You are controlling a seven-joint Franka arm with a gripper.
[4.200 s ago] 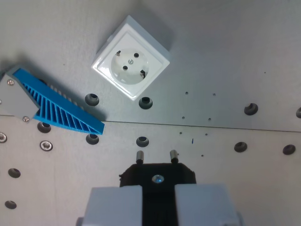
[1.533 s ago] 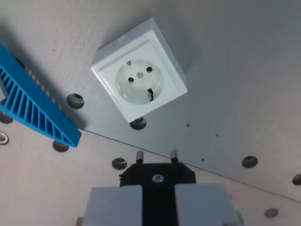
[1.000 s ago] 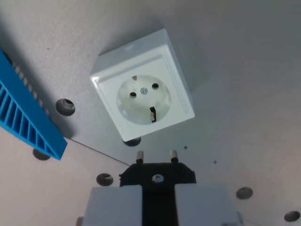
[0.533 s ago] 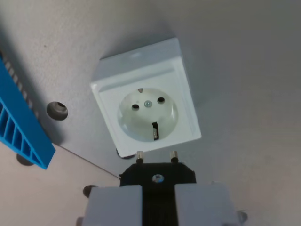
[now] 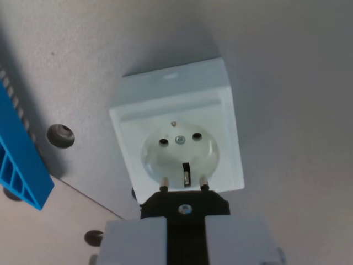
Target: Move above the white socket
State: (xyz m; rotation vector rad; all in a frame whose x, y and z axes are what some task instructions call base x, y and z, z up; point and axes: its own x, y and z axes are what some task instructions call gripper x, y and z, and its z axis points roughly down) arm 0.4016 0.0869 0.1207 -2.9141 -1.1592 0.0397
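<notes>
We look down from the wrist onto the white socket (image 5: 177, 130), which sits in the middle of the view on a grey metal plate (image 5: 287, 83); its round recess shows two pin holes, a centre screw and an earth clip. Our gripper (image 5: 185, 234) fills the bottom edge; its grey fingers (image 5: 135, 240) are clamped narrowly on a black plug (image 5: 185, 205), whose two metal pins overlap the lower rim of the socket's recess. At the wrist view's left a blue ribbed part (image 5: 19, 165) crosses the edge; dark bolt holes (image 5: 59, 135) dot the plate beside it.
</notes>
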